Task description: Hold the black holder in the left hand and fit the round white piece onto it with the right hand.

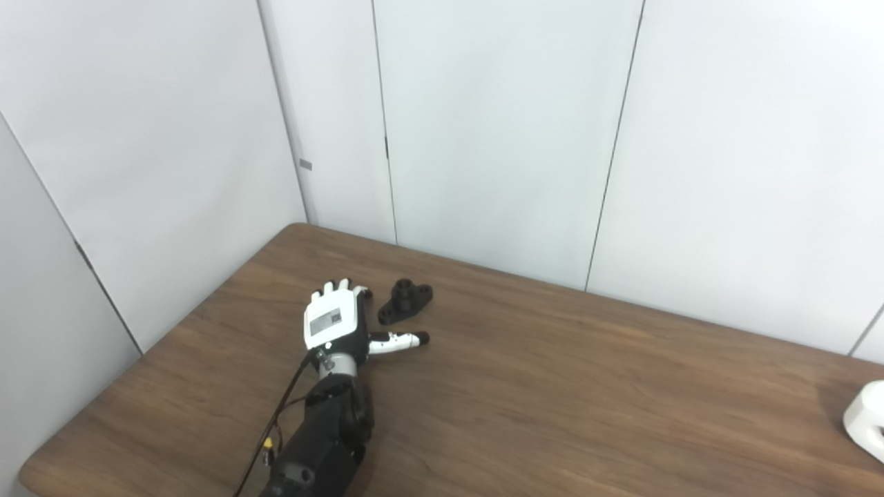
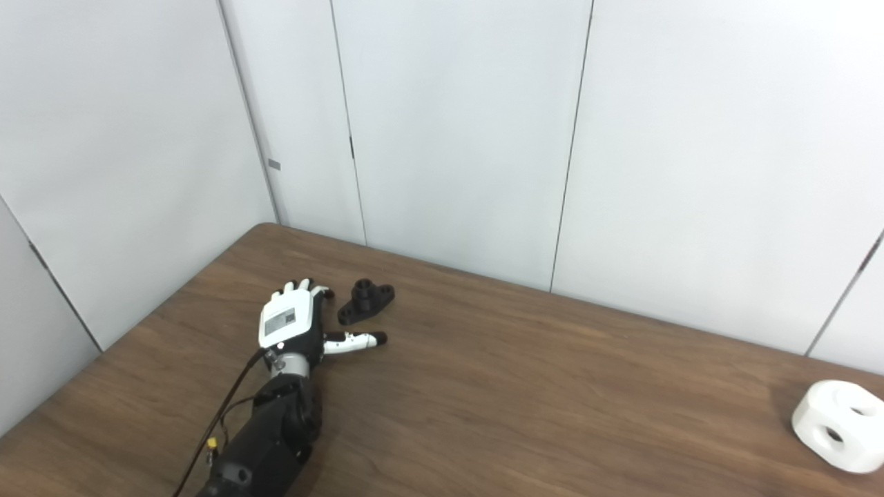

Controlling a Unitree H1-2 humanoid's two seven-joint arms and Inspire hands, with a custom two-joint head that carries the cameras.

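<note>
The black holder point(image 1: 405, 299) lies flat on the wooden table point(image 1: 566, 386), left of centre. My left hand point(image 1: 338, 319) hovers just to its left, palm down and open, with its thumb point(image 1: 400, 340) stretched out below the holder and nothing held. The round white piece point(image 2: 840, 425), blocky with round holes, rests far off at the table's right edge; in the left eye view it is cut by the frame point(image 1: 869, 420). My right hand is out of view.
White wall panels point(image 1: 483, 124) stand close behind the table's far edge and along its left side. Between the holder and the white piece runs a wide stretch of bare wood.
</note>
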